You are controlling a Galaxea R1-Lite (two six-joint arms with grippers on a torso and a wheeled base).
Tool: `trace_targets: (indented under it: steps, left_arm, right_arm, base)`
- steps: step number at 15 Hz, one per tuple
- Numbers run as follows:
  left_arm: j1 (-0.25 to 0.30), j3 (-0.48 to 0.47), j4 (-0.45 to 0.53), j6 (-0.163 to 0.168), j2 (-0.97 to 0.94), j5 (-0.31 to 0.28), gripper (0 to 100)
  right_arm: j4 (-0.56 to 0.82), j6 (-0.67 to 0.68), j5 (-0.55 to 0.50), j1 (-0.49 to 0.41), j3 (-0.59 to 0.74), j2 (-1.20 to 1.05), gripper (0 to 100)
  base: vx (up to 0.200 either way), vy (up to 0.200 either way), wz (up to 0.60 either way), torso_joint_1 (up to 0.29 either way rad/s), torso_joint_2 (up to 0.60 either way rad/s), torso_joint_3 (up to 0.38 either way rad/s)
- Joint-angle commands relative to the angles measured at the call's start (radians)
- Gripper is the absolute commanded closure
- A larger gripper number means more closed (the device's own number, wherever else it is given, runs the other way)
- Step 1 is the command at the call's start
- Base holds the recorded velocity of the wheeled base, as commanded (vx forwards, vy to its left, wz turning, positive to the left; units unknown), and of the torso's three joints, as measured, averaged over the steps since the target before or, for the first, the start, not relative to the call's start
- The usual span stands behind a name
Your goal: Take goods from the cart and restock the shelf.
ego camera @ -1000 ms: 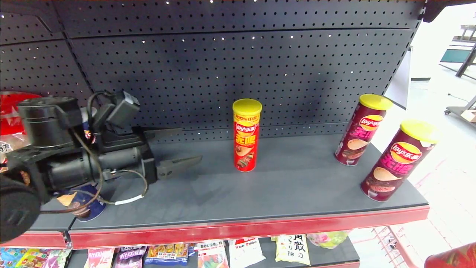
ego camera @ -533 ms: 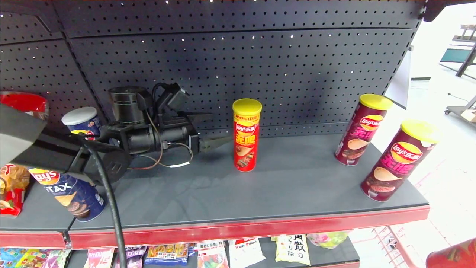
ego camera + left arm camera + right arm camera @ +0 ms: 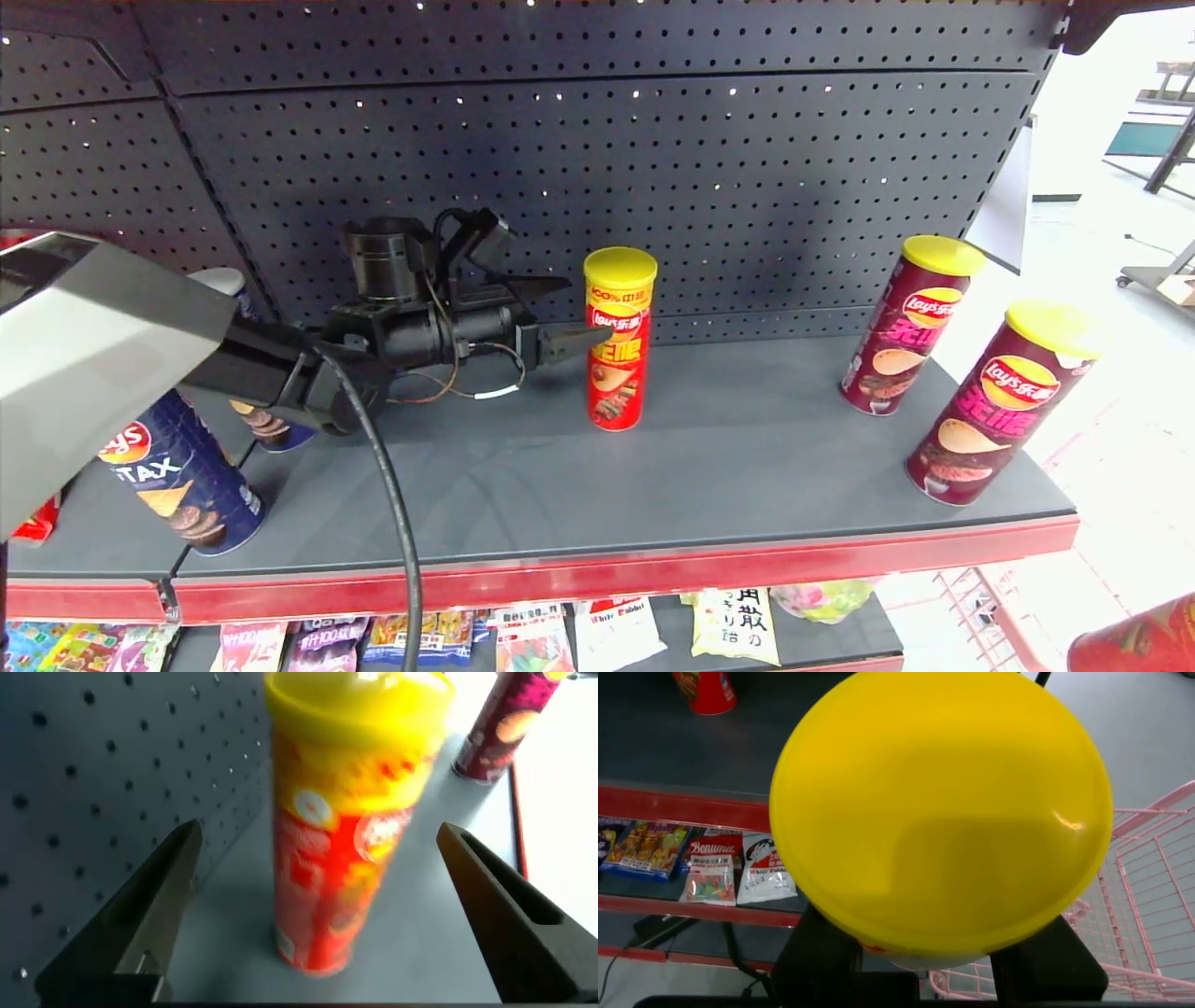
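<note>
A red chip can with a yellow lid (image 3: 619, 338) stands upright mid-shelf near the pegboard. My left gripper (image 3: 579, 313) reaches in from the left at the can's upper half. It is open, one finger in front of the can and one behind. In the left wrist view the red can (image 3: 348, 840) stands between the wide-spread fingers (image 3: 149, 915), with gaps on both sides. My right gripper (image 3: 920, 969) is shut on a second red can, whose yellow lid (image 3: 941, 812) faces the camera. That can's red body (image 3: 1139, 642) shows at the lower right, below the shelf.
Two maroon cans (image 3: 910, 322) (image 3: 1004, 401) stand at the shelf's right end. Blue cans (image 3: 182, 481) stand at the left. The shelf (image 3: 728, 467) has bare room between the red and maroon cans. Snack packets (image 3: 616, 635) lie on the lower shelf. A pink cart (image 3: 1148, 905) sits below.
My left arm has moved right along the shelf and back toward the pegboard, bringing its open fingers around the red can. The blue cans it covered now show.
</note>
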Motion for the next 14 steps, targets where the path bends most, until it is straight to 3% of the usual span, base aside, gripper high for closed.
trace_targets:
  steps: [1,8,12,13,14]
  left_arm:
    - [-0.014,-0.078,0.003,-0.002,0.062,0.001,0]
    - [-0.048,-0.176,0.008,-0.025,0.137,-0.004,0]
    - [-0.063,-0.182,0.021,-0.033,0.143,-0.002,0]
    - [-0.069,-0.189,0.018,-0.033,0.151,0.001,100]
    - [-0.069,-0.206,0.017,-0.033,0.163,-0.001,100]
  right_arm:
    - [0.001,-0.001,0.001,0.000,0.002,0.002,100]
    - [0.001,-0.001,0.001,0.000,0.000,0.010,100]
    - [0.000,-0.002,0.001,-0.001,-0.003,0.018,100]
    - [0.000,-0.002,0.001,-0.001,-0.003,0.018,100]
    - [0.000,-0.002,0.001,0.000,-0.003,0.018,100]
  base:
    - [0.000,0.000,0.00,0.000,0.00,0.000]
    - [0.000,0.000,0.00,0.000,0.00,0.000]
    - [0.000,0.000,0.00,0.000,0.00,0.000]
    - [0.000,0.000,0.00,0.000,0.00,0.000]
    - [0.000,0.000,0.00,0.000,0.00,0.000]
